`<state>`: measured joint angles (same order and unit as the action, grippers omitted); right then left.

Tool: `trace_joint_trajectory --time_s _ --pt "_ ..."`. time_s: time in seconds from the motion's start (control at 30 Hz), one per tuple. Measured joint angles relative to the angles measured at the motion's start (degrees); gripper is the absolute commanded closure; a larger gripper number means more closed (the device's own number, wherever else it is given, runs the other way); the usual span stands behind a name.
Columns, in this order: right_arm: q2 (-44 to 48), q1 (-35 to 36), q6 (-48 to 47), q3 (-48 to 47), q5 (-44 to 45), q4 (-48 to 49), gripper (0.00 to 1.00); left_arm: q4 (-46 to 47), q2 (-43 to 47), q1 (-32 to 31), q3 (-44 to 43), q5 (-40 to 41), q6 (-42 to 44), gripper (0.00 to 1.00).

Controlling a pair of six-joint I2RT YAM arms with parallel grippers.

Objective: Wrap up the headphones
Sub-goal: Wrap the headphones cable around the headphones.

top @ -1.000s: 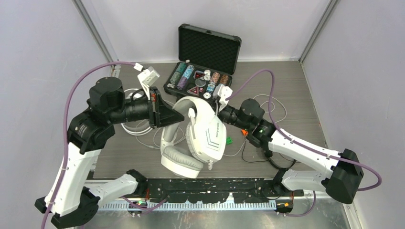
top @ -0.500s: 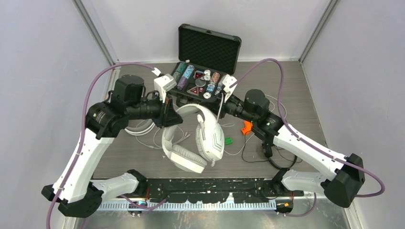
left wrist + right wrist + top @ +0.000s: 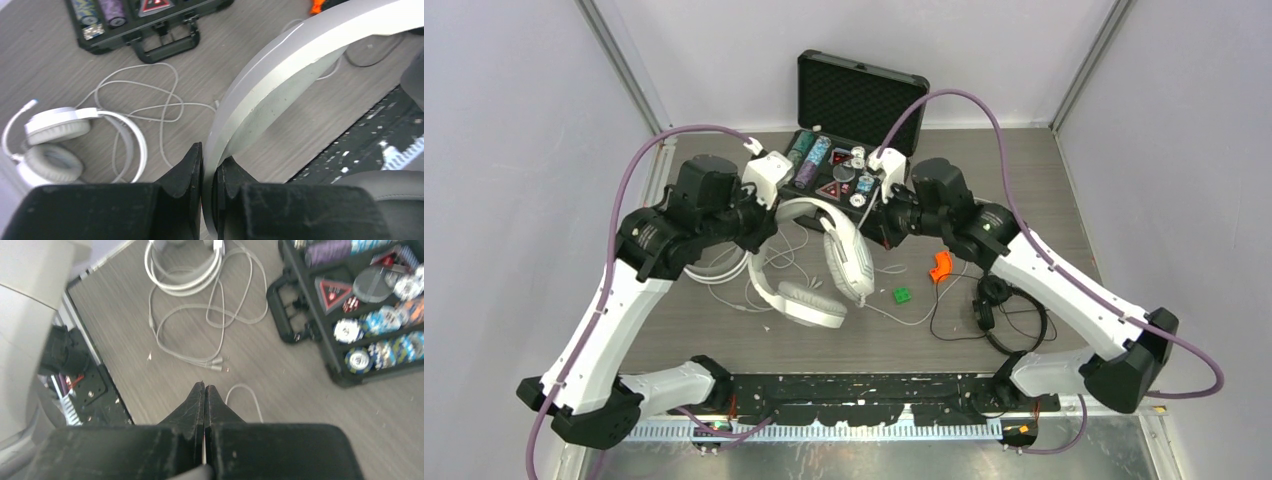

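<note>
The large white headphones [image 3: 849, 262] hang between my two grippers, ear cups low over the table's middle. My left gripper [image 3: 769, 228] [image 3: 209, 152] is shut on their white headband [image 3: 280, 75], which runs up out of the jaws. My right gripper [image 3: 876, 215] [image 3: 205, 386] is shut, with a thin white cable pinched between its fingers. A second white pair [image 3: 55, 145] [image 3: 714, 265] lies on the table at the left, its loose cable [image 3: 200, 320] spread beside it. The small black pair [image 3: 999, 305] lies at the right with its thin black cord.
An open black case [image 3: 861, 100] of poker chips [image 3: 360, 360] stands at the back, just beyond both grippers. An orange piece [image 3: 941, 265] and a green piece [image 3: 902, 295] lie right of centre. A black rail [image 3: 874, 385] lines the near edge.
My left arm has moved down, carrying the large white headphones lower. Both grippers have stayed shut.
</note>
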<state>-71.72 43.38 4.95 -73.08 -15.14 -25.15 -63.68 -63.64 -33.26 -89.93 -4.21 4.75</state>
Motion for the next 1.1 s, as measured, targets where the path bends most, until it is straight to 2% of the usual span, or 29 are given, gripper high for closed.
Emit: trace_joint_trajectory --time_s 0.17,0.53,0.73,0.93,1.1 --pt "-5.07 0.00 0.37 -6.88 1.31 -9.81 0.99 1.27 -1.14 -0.04 0.79 2.73 2.49 1.00" --pt "-9.90 -0.87 4.48 -17.70 -3.19 -25.16 0.99 7.80 2.86 0.15 6.56 -6.40 13.11 1.00" --pt "-9.75 -1.55 6.80 -19.61 -6.71 -32.17 0.99 8.13 -0.07 0.11 6.80 -1.99 18.45 1.00" --pt "-9.46 -1.88 9.05 -20.46 -11.65 -34.21 1.00 8.90 -3.37 0.00 10.60 5.49 22.71 1.00" --pt "-9.44 -1.88 11.15 -20.46 -17.14 -33.73 1.00 13.00 -3.17 -0.02 12.22 9.31 22.80 1.00"
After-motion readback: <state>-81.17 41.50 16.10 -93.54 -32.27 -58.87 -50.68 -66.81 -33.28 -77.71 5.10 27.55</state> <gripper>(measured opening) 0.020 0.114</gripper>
